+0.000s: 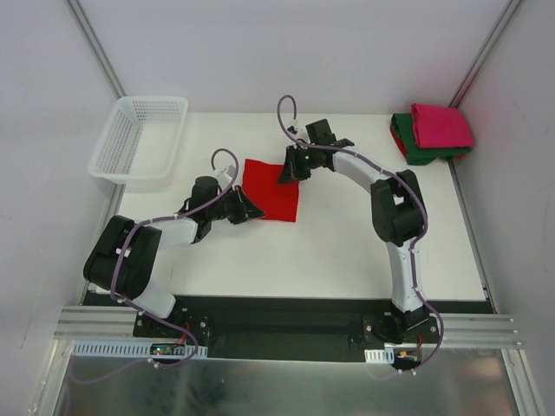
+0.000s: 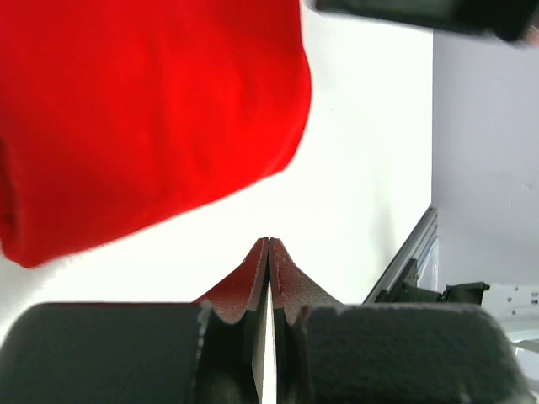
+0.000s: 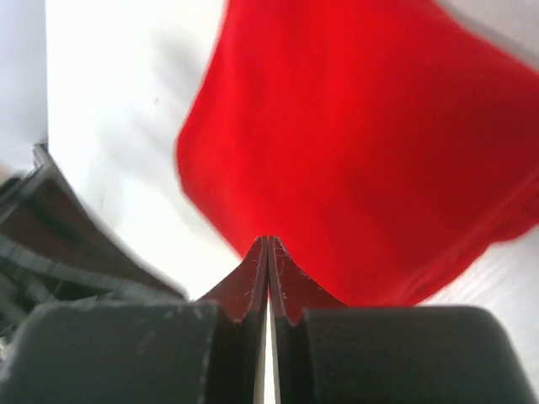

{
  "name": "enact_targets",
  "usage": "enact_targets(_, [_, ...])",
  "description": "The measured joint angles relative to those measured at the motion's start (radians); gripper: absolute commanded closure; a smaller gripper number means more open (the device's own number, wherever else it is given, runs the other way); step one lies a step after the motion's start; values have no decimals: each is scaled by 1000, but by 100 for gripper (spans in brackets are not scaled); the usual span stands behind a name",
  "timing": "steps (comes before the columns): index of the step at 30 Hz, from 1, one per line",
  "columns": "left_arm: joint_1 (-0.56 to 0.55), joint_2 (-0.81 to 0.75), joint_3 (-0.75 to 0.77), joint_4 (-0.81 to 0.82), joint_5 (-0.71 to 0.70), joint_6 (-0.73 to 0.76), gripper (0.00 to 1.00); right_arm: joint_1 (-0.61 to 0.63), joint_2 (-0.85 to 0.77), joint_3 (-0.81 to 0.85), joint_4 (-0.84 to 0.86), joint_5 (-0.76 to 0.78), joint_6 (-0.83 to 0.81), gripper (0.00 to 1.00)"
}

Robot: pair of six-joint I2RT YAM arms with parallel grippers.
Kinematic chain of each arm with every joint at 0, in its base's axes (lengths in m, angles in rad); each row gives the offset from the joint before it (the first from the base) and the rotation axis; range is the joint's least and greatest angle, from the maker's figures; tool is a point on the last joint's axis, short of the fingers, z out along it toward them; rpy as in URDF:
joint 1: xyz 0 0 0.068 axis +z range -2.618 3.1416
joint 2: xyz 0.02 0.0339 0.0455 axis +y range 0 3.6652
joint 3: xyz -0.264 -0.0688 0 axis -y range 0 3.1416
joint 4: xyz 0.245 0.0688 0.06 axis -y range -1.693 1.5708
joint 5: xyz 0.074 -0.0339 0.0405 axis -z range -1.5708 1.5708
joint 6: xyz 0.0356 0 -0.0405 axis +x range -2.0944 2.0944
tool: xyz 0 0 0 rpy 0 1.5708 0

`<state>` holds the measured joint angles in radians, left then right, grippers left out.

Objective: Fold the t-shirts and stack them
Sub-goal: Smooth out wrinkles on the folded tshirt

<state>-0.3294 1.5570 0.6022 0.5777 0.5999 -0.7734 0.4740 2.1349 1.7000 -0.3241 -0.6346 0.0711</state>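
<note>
Top view only: folded red t-shirt [image 1: 272, 191] lies flat as a rough square mid-bench, between the two arms. The magenta-pink t-shirt [image 1: 440, 126] is folded and sits on top of the dark green t-shirt [image 1: 414, 149] at the far right corner of the bench [image 1: 347, 251]. A white mesh basket [image 1: 111, 152] is at the far left corner, overhanging the edge. The stack and the basket do not appear in either wrist view. Left end effector [image 2: 269, 246] has its fingers pressed together with nothing between them; it sits just beside the red shirt's left edge, and its wrist view shows white bench between tips and cloth. Right end effector [image 3: 268, 244] is also pressed together and holds nothing; it is at the shirt's far right corner, tips over the cloth's edge, contact unclear. The wrist views show what the top view does not: the red cloth's rounded, thick folded edges, plain and smooth, slightly blurred. A dark blurred shape, likely the other arm, sits at the frame edge in each wrist view.
</note>
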Motion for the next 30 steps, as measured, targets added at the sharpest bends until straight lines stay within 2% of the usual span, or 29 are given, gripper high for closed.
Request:
enact_targets(5, [-58, -18, -26, -31, -38, 2, 100, 5, 172, 111, -21, 2, -2, 99])
enact_targets(10, [-120, -14, -25, -132, -136, 13, 100, 5, 253, 173, -43, -22, 16, 99])
enact_targets(17, [-140, 103, 56, -264, -229, 19, 100, 8, 247, 160, -31, 3, 18, 99])
enact_targets(30, [-141, 203, 274, -445, -375, 66, 100, 7, 70, -98, 6, 77, 1, 99])
